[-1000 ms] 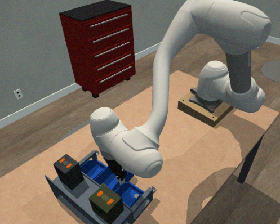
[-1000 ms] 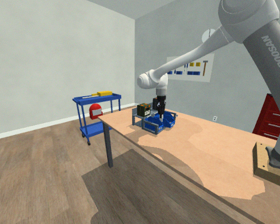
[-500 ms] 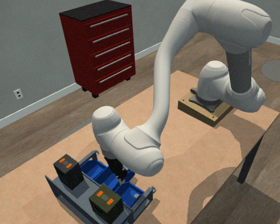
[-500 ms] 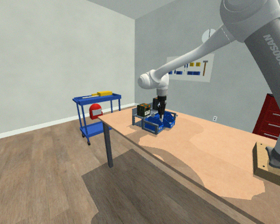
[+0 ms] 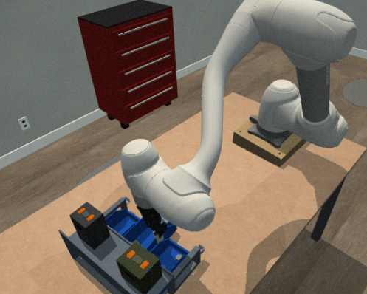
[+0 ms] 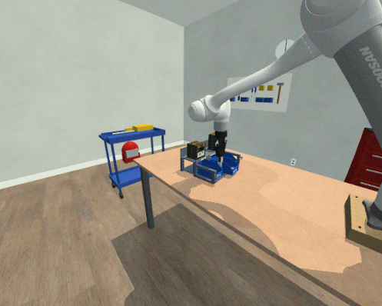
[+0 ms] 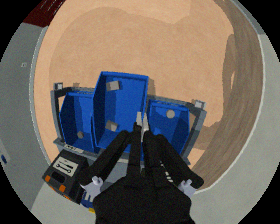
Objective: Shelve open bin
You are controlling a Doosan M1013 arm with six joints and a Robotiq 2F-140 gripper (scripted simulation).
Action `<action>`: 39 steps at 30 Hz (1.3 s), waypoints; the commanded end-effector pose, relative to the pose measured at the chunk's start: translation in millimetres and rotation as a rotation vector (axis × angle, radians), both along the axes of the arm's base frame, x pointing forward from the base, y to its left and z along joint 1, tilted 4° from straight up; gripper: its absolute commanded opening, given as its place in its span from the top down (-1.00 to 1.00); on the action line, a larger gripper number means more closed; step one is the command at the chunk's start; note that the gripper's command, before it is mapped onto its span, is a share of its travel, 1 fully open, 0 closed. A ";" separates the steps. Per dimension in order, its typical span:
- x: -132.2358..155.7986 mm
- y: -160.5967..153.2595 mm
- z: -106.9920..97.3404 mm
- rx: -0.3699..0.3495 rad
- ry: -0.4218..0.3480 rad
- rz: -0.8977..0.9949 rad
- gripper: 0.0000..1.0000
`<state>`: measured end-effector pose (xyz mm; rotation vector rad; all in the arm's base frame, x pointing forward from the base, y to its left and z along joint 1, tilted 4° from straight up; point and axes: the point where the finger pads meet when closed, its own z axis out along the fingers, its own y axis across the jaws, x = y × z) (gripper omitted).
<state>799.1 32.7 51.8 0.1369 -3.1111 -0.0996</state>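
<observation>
The middle blue bin [image 7: 122, 102] [image 5: 139, 233] sits between two other bins, with two grey parts in it. Its front end reaches out past its neighbours' fronts, toward the open table; whether it is level or touches the shelf's floor I cannot tell. My gripper [image 7: 140, 117] [image 5: 159, 236] [image 6: 220, 159] points down and is shut on this bin's thin right side wall, as seen in the wrist view. The left bin [image 7: 75, 116] [image 5: 120, 221] and the right bin [image 7: 159, 117] [image 5: 167, 254] stand inside the grey shelf [image 7: 196, 131] [image 5: 107, 255]. The middle bin's rear is hidden by my fingers.
A dark box [image 5: 92, 230] [image 7: 66, 173] and a green box [image 5: 139, 267] [image 6: 196, 151] stand on the shelf's upper board, behind my gripper. The shelf's side rails end in posts at both front corners. The red cabinet [image 5: 135, 66] stands beyond the table [image 5: 246, 192].
</observation>
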 end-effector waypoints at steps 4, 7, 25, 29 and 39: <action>0.0 0.0 0.2 0.000 0.000 0.000 1.00; 0.0 0.0 0.2 0.000 0.000 0.000 1.00; 0.0 0.0 0.2 0.000 0.000 0.000 1.00; 0.0 0.0 0.2 0.000 0.000 0.000 0.88; 0.0 0.0 0.2 0.000 0.000 0.000 0.88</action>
